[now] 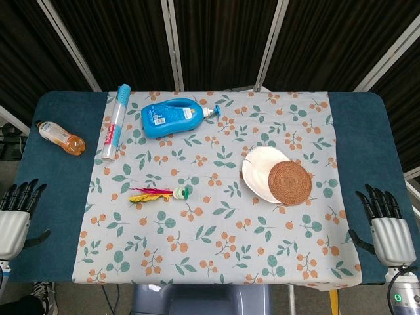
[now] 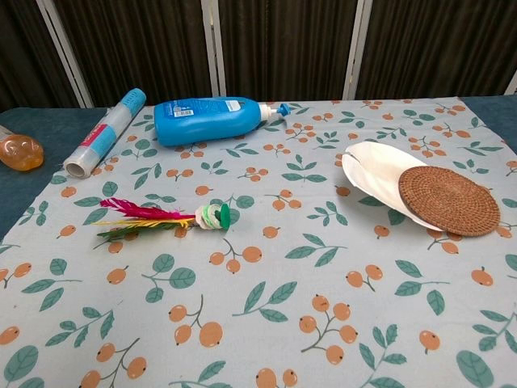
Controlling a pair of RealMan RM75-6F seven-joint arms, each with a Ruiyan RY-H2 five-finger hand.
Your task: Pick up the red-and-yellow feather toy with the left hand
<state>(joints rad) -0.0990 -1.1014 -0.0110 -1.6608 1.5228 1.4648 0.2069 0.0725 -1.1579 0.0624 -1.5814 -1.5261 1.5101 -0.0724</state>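
The red-and-yellow feather toy (image 1: 156,194) lies flat on the floral cloth, left of centre, with its feathers pointing left and a white and green base at its right end. The chest view shows the feather toy (image 2: 161,219) the same way, with nothing touching it. My left hand (image 1: 16,216) hangs at the table's near left edge, fingers apart and holding nothing, well to the left of the toy. At the near right edge my right hand (image 1: 387,226) is likewise open and holds nothing. Neither hand appears in the chest view.
A blue pump bottle (image 1: 174,117) lies on its side at the back. A clear roll with a blue cap (image 1: 115,122) lies left of it. An orange bottle (image 1: 61,138) rests on the dark table at far left. A woven coaster (image 1: 289,182) sits on a white plate (image 1: 259,167) at the right.
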